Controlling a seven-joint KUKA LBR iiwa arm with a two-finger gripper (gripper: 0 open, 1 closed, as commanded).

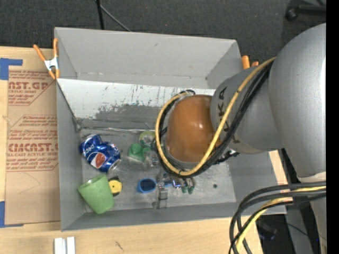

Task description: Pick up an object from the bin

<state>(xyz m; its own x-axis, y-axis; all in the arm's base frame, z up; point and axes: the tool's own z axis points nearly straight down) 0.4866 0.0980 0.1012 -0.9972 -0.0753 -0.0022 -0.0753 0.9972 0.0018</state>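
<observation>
My gripper (162,193) reaches down near the bin's front wall, mostly hidden under the arm's orange dome. Just to its left on the floor lies a small blue round cap-like piece (146,185). A green plastic piece (139,152) and a pale green one (146,137) lie behind it, at the dome's left edge. A small yellow thing (114,186) rests further left, beside a green cup (97,194).
A crushed blue Pepsi can (99,153) lies towards the bin's left side. The green cup stands tipped in the front left corner. The arm and its cables cover the right half of the bin.
</observation>
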